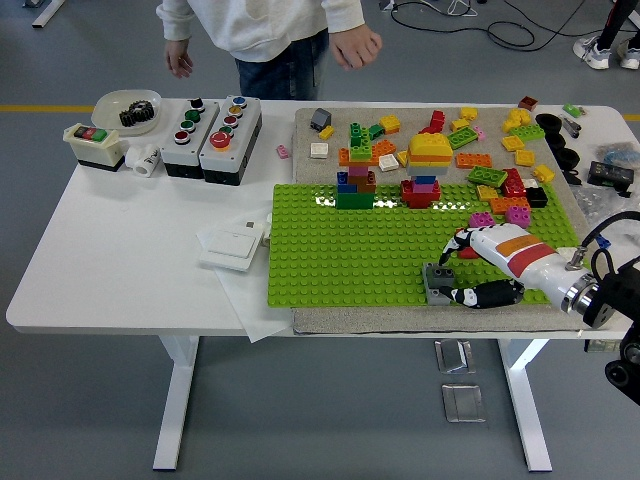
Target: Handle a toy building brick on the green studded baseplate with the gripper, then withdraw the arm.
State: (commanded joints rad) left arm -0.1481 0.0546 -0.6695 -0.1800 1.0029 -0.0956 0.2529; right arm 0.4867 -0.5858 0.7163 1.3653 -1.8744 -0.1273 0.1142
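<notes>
The right hand (470, 272), white-shelled w/ orange and red stripes and black jointed fingers, lies over the front-right part of the bright green studded plastic baseplate (360, 250), at abt 4 o'clock from its centre. The small dark grey toy brick (437, 282) sits at the plate's near edge, just off the fingertips; one finger arches above it at 12 o'clock, another curls along the edge at 3 o'clock. Fingers look half-curled round the brick, but I cannot tell whether they truly pinch it or only bracket it. Judged step: the handling part, brick being seated or gripped at the plate rim; withdrawal not yet begun. Next move prob. calls for a firm press or clean release, then pulling the arm back toward 4 o'clock w/o dragging the brick off its studs. Materials: brick is hard glossy plastic, boxy, small, so easy to tip; plate is rigid, regular stud grid, lying on a grey-beige cloth mat (320, 318) over the smooth white table (130, 260). Stacked multicolour brick towers (355, 180) stand at the plate's 12 o'clock edge, well apart. A person (262, 30) stands at the far side, hands off the table. Left hand out of view.
</notes>
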